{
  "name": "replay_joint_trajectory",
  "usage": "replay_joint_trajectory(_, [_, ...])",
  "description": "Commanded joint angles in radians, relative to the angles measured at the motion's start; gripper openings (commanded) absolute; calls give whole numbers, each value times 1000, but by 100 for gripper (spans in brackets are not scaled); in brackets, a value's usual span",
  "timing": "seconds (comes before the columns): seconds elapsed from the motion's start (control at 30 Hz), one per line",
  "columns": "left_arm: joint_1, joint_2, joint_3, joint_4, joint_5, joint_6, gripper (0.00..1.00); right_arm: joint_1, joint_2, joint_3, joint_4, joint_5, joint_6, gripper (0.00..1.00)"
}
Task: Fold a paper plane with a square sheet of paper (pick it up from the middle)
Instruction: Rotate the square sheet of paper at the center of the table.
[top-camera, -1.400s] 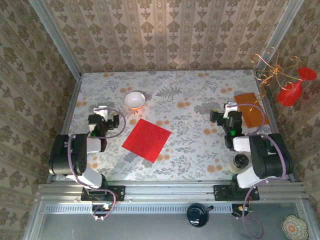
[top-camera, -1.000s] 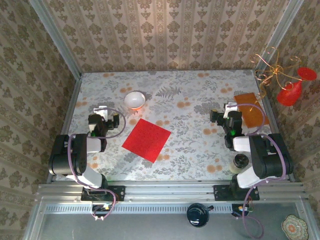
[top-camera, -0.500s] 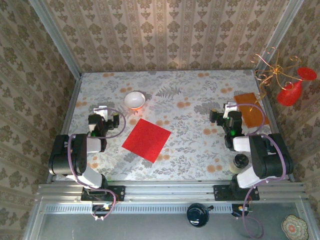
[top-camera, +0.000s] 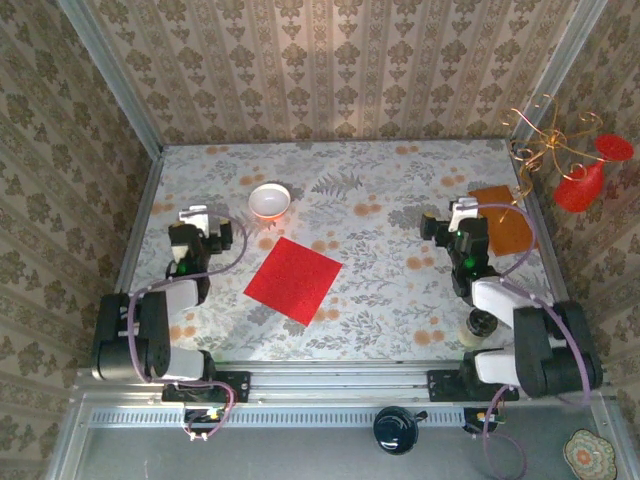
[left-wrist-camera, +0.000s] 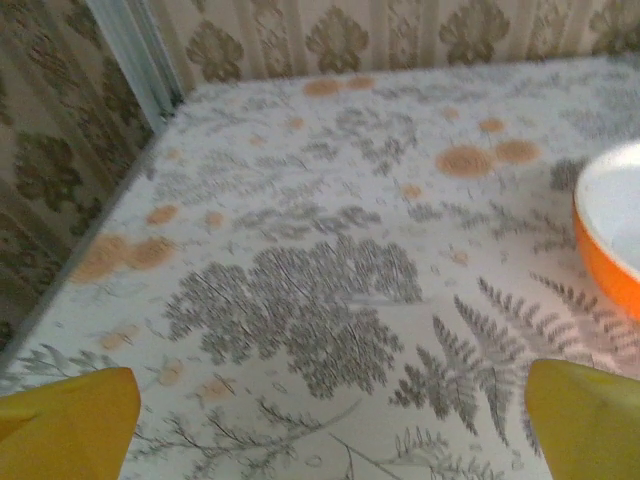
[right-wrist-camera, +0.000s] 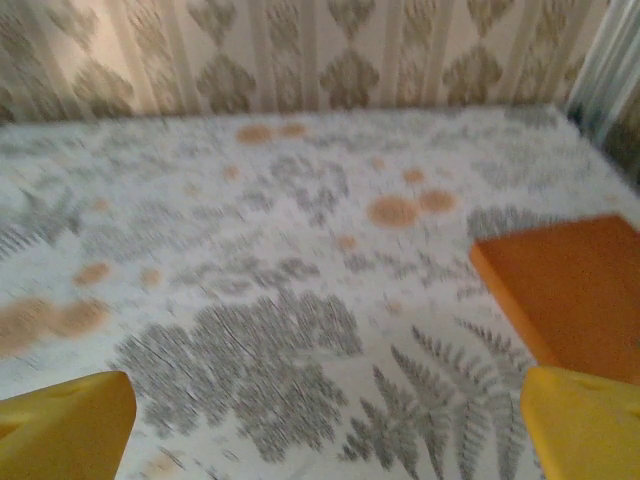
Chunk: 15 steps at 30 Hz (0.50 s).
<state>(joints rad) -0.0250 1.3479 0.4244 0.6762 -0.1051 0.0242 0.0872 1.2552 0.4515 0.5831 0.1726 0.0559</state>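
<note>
Both released: left claw (top-camera: 194, 215) near bowl (top-camera: 269, 200), right claw (top-camera: 463, 213) near board (top-camera: 506, 233); square sheet of paper (top-camera: 294, 279) between, edges free.

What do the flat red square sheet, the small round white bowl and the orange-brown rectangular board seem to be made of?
The flat red square sheet: thin matte paper, it seems; it lies flat with crisp edges. The small round white bowl: smooth, white inside, orange outside; ceramic or plastic. The orange-brown rectangular board: rigid, matte, with visible thickness; perhaps plastic or painted wood.
</note>
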Motion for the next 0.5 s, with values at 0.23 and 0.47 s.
replay_joint_trajectory(0.23, [4, -247, 213, -587, -37, -348, 100, 199, -38, 308, -555, 26, 334, 100])
replay_joint_trajectory(0.47, [18, -264, 249, -696, 153, -431, 100, 370, 150, 495, -720, -82, 359, 100])
